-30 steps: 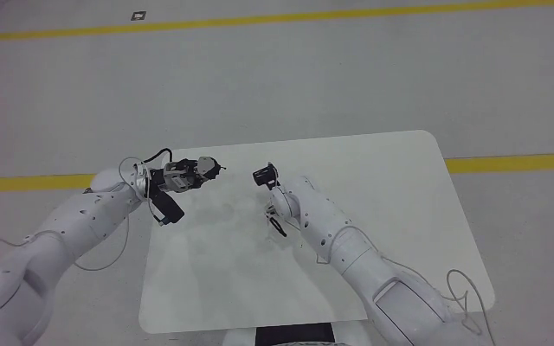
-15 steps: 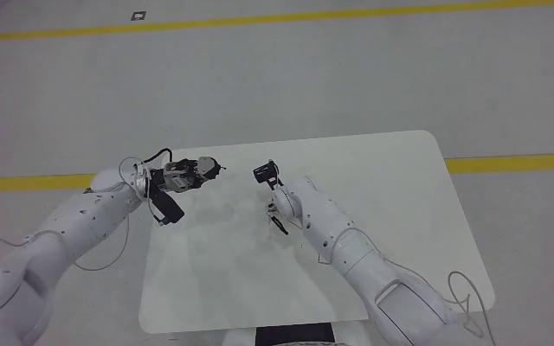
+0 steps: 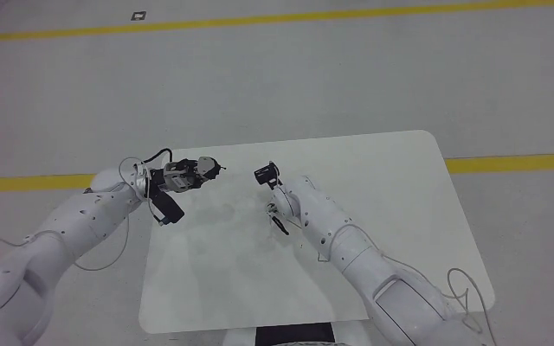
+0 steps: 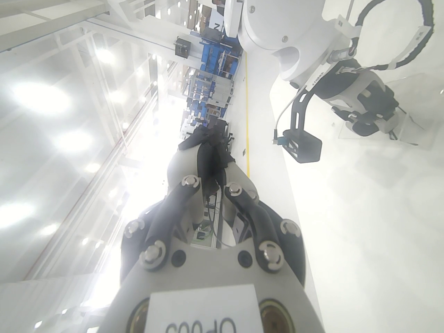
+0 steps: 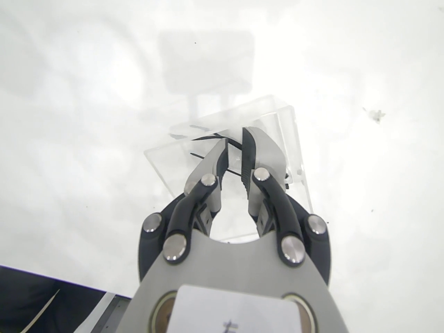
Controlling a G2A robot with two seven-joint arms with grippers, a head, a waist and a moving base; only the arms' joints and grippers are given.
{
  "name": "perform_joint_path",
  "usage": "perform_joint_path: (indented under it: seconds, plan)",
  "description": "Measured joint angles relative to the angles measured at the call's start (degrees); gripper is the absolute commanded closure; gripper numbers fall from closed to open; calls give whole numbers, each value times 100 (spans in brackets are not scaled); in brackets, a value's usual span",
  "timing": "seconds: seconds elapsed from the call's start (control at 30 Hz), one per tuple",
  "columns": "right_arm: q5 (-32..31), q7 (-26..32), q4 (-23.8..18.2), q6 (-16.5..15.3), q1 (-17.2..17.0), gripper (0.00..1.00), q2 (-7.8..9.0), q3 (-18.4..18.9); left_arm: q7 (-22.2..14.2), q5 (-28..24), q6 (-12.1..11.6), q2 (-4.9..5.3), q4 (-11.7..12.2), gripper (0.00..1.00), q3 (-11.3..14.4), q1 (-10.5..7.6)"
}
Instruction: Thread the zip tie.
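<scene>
My left gripper point(image 3: 213, 167) hangs above the table's left rear part, shut on a black zip tie point(image 4: 189, 142) whose tip pokes out past the fingertips point(image 3: 222, 167). To its right, my right gripper point(image 5: 234, 136) points down into a small clear plastic box point(image 5: 284, 147) on the white table point(image 3: 389, 216). Thin black zip ties point(image 5: 208, 137) lie inside the box. One strand crosses the narrow gap between the right fingers point(image 5: 248, 154), which stand slightly apart. From above, the right gripper point(image 3: 282, 204) is near the table's middle left.
The left wrist view shows the right arm's wrist point(image 4: 360, 102) and the clear box point(image 4: 412, 105) farther off. Bare table surface spreads to the right and front. A yellow floor line point(image 3: 260, 19) runs beyond the table.
The right arm's wrist has shifted very slightly over the box. The left arm has stayed still.
</scene>
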Motion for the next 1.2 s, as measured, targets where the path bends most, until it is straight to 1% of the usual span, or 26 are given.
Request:
perform_joint_path:
  seconds: [0.27, 0.57, 0.6, 0.63, 0.7, 0.87, 0.97, 1.03, 1.2]
  plan:
    - [-32, 7, -191, 2, -85, 100, 25, 45, 0, 0, 0, 0, 0, 100, 0, 0]
    - [-274, 182, -841, 23, -387, 100, 125, 164, 0, 0, 0, 0, 0, 100, 0, 0]
    - [-298, 198, -910, -2, -427, 75, 141, 186, 0, 0, 0, 0, 0, 100, 0, 0]
    - [-322, 216, -945, -16, -450, 67, 151, 200, 0, 0, 0, 0, 0, 100, 0, 0]
    - [-373, 280, -988, -42, -476, 65, 170, 224, 0, 0, 0, 0, 0, 100, 0, 0]
    - [-438, 473, -1034, -176, -460, 67, 191, 235, 0, 0, 0, 0, 0, 100, 0, 0]
    - [-467, 602, -1020, -297, -418, 65, 196, 216, 0, 0, 0, 0, 0, 100, 0, 0]
    - [-480, 651, -975, -369, -377, 67, 195, 200, 0, 0, 0, 0, 0, 100, 0, 0]
    - [-465, 615, -813, -455, -285, 67, 173, 141, 0, 0, 0, 0, 0, 100, 0, 0]
